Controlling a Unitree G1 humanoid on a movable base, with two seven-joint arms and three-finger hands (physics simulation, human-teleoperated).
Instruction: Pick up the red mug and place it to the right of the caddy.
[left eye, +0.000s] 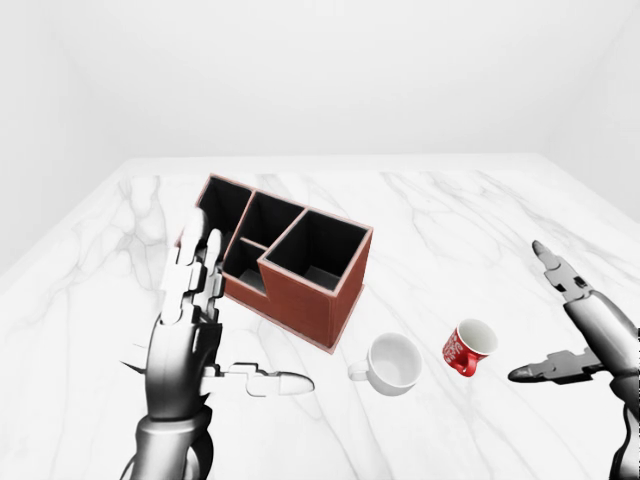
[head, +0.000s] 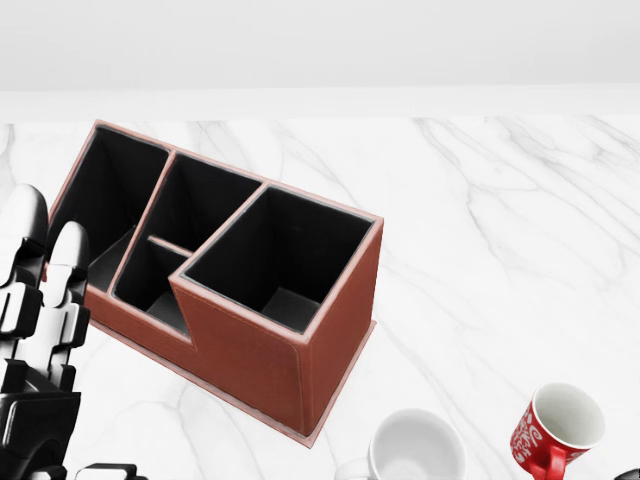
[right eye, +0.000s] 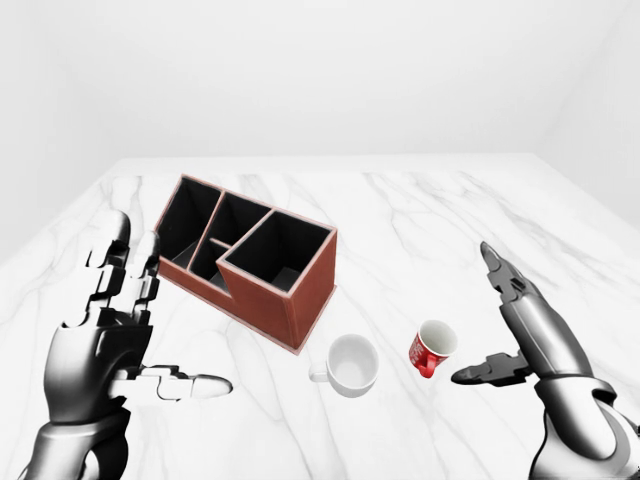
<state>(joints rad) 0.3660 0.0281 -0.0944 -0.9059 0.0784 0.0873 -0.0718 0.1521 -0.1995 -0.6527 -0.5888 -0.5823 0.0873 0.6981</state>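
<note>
Silver and jointed, the left robot hand (right eye: 110, 340) hangs low at the left of the right-eye view, fingers spread straight up and thumb jutting sideways, grasping nothing. Opposite it, the right robot hand (right eye: 515, 335) is splayed wide too, one finger pointing up, thumb reaching leftward toward the mug (right eye: 432, 348) but clear of it (a visible gap of bare marble between them). That red mug stands upright on the worktop (right eye: 420, 230), white inside showing, handle turned down toward the view's bottom edge, with white lettering on its side too small to read. Just left of it sits a white cup (right eye: 352, 364), upright, handle to its left. Further up and left stands the caddy (right eye: 250, 258), reddish-brown with black compartments, one large square bay nearest the cups and narrower ones behind. So the mug is right of and below the caddy in this view, apart from it, the white cup between. Beyond, marble runs to a pale wall.
</note>
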